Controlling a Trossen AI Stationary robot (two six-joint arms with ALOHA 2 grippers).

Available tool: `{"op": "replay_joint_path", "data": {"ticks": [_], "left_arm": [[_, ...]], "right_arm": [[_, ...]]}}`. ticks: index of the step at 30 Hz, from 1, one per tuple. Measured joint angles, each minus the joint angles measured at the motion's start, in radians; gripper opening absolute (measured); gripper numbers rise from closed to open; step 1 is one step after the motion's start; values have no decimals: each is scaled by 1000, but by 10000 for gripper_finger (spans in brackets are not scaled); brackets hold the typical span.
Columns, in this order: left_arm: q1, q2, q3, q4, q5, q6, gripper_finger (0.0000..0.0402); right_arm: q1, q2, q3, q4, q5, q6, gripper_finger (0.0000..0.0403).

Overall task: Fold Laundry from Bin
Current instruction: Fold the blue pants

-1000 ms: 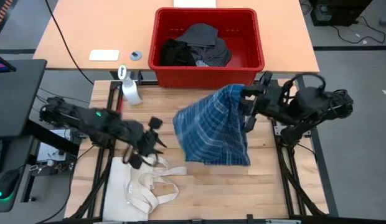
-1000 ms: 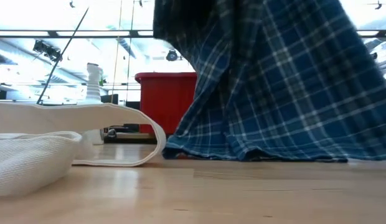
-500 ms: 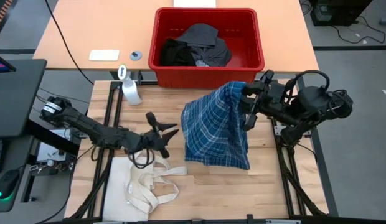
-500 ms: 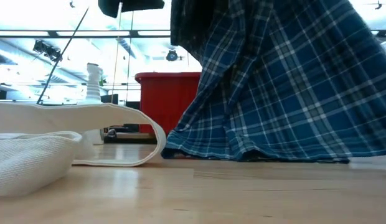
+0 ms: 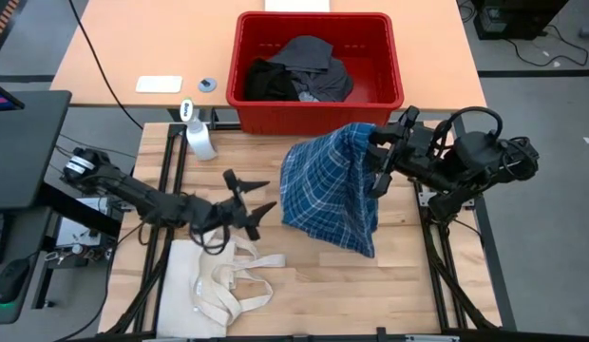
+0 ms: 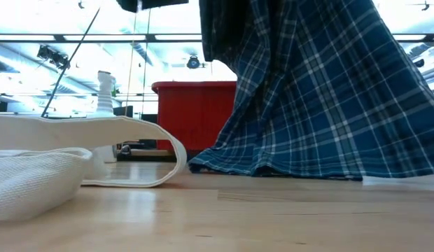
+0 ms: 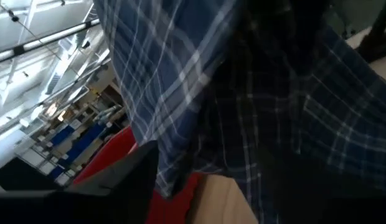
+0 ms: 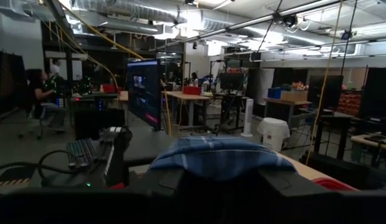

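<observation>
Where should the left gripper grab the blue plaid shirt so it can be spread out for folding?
Best guess: the hanging left side edge of the plaid shirt, coming in level from the tote bag side. The right gripper pinches its top corner, so the cloth drapes down with its hem on the table. The left gripper is open beside that free edge.

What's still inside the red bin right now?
The bin holds a black piece and a dark grey piece heaped together; a bit of a light blue-grey piece shows from beneath them.
</observation>
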Motion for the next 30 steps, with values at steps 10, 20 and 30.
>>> {"op": "replay_joint_path", "data": {"ticks": [10,20,30], "left_arm": [[94,228,16,436,51,209,297],[180,377,233,466,17,261,291],[73,329,322,469,173,435,112]], "right_arm": [[-3,0,0,-9,0,0,117],[-3,0,0,-20,-5,5,117],[-3,1,0,-21,21,7,117]]}}
